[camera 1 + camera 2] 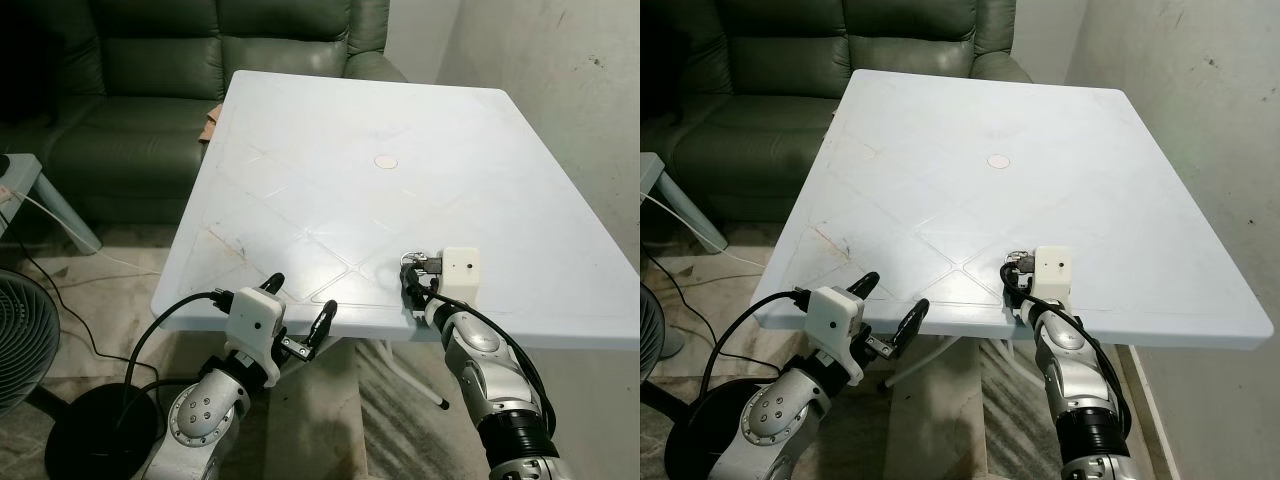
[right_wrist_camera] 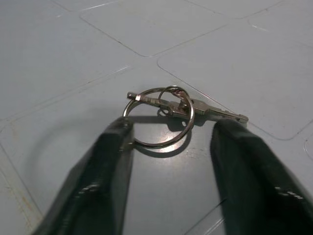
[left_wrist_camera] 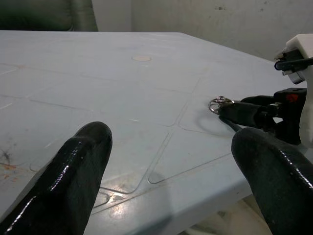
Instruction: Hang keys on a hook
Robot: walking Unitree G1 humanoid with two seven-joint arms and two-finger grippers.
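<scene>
A silver key ring [image 2: 159, 117] with two small keys lies flat on the white plastic table [image 1: 330, 150], near its front edge. In the left eye view the keys [image 1: 412, 260] sit just beyond my right gripper [image 1: 418, 286]. That gripper [image 2: 173, 147] is open and low over the table, one black finger [image 2: 110, 161] on each side of the ring, not touching it. My left gripper [image 1: 298, 305] is open at the table's front edge, to the left of the keys, with nothing between its fingers. The left wrist view shows the ring [image 3: 218, 104] ahead of the right gripper's fingers [image 3: 249, 111].
A dark green sofa [image 1: 150, 80] stands behind the table at the back left. A fan [image 1: 20, 335] and a black cable [image 1: 60, 300] are on the floor at the left. A bare wall [image 1: 570, 70] runs along the right. A round cap [image 1: 384, 161] marks the table's middle.
</scene>
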